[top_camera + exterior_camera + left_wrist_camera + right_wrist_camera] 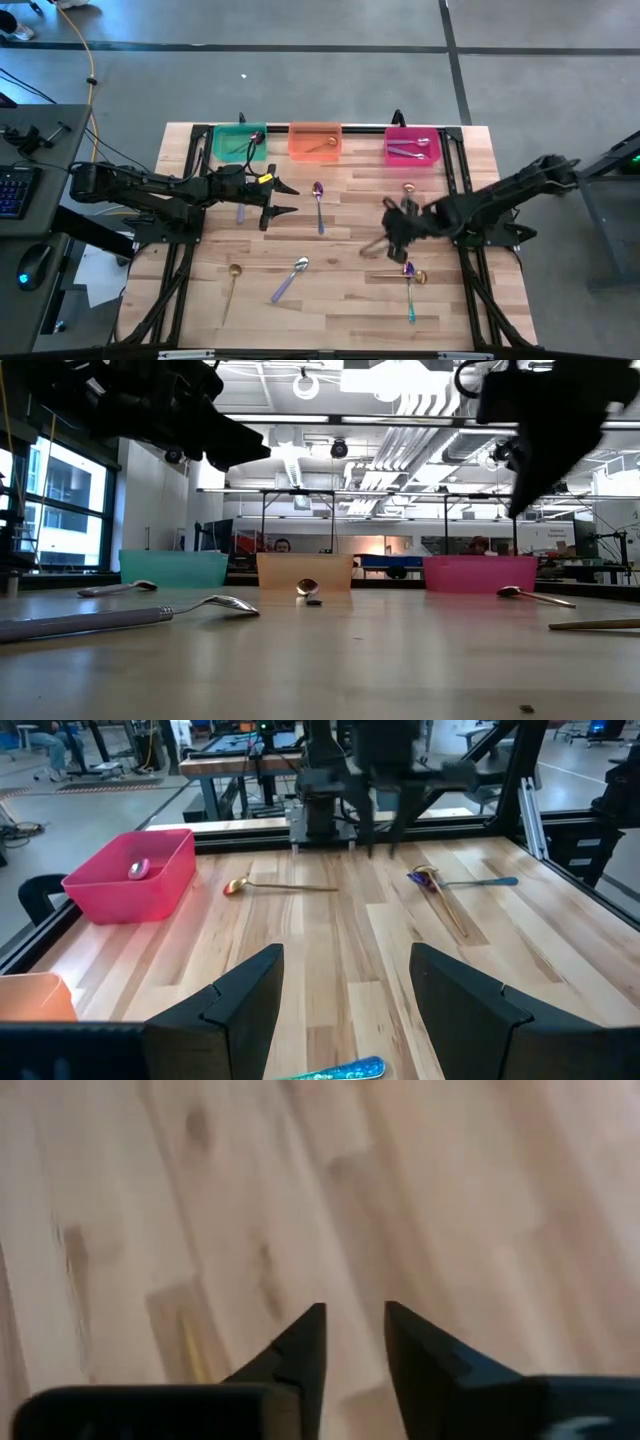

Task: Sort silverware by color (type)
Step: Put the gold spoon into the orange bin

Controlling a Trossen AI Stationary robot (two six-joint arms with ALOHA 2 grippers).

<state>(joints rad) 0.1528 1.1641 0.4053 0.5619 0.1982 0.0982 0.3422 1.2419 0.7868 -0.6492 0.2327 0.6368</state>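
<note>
The right gripper (392,232) is hovering, jaws slightly apart and empty, near the gold spoon (392,276); it should be aligning squarely across the handle. The left gripper (283,198) is waiting, jaws wide.

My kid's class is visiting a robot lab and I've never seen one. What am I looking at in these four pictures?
Two dark robot arms work at a wooden table. One picture looks straight down, one looks level across the tabletop, and two come from cameras on the wrists. The left gripper is open and empty. The right gripper hangs over bare wood, its fingers a little apart, holding nothing. Loose spoons lie scattered about. At the far edge stand a green bin, an orange bin and a pink bin, each with cutlery inside.
</note>
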